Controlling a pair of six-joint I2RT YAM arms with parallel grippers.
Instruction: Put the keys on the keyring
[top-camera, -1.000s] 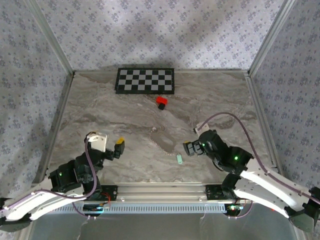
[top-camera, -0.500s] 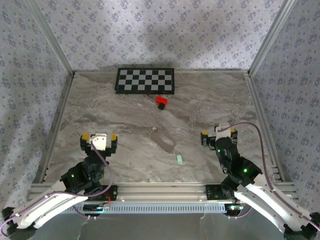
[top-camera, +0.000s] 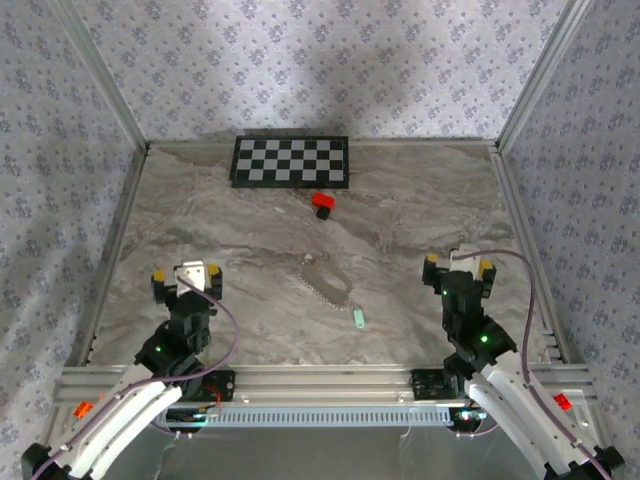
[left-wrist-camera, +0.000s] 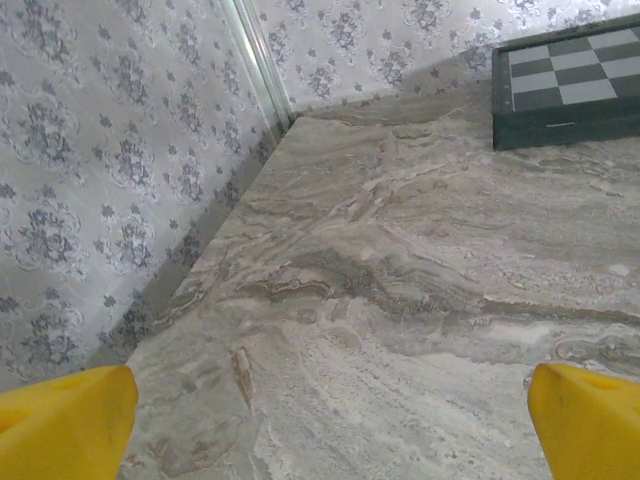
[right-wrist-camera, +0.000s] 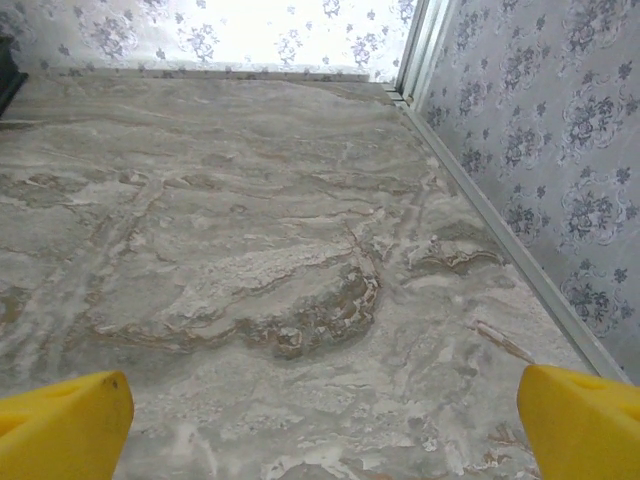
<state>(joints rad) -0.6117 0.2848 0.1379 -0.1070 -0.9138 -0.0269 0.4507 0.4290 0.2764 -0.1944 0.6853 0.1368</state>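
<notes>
The key (top-camera: 359, 317), thin with a mint-green head, lies flat on the marble table near the front centre. The keyring (top-camera: 323, 281), a jagged silvery chain loop, lies just up and left of it, apart from it. My left gripper (top-camera: 186, 273) stands open at the front left, well left of the keyring, with nothing between its yellow fingertips (left-wrist-camera: 62, 420). At the front right my right gripper (top-camera: 458, 264) is open too, right of the key, and bare marble shows between its yellow fingertips (right-wrist-camera: 585, 415).
A checkerboard (top-camera: 291, 161) lies at the back of the table, its corner (left-wrist-camera: 568, 90) in the left wrist view. A small red block (top-camera: 322, 205) sits just in front of it. Patterned walls with metal rails (right-wrist-camera: 490, 215) enclose the table on three sides.
Both arms have swung outward: the left gripper moved left, the right gripper moved right, away from the key. Both now point toward the back wall. The key and keyring have not moved.
</notes>
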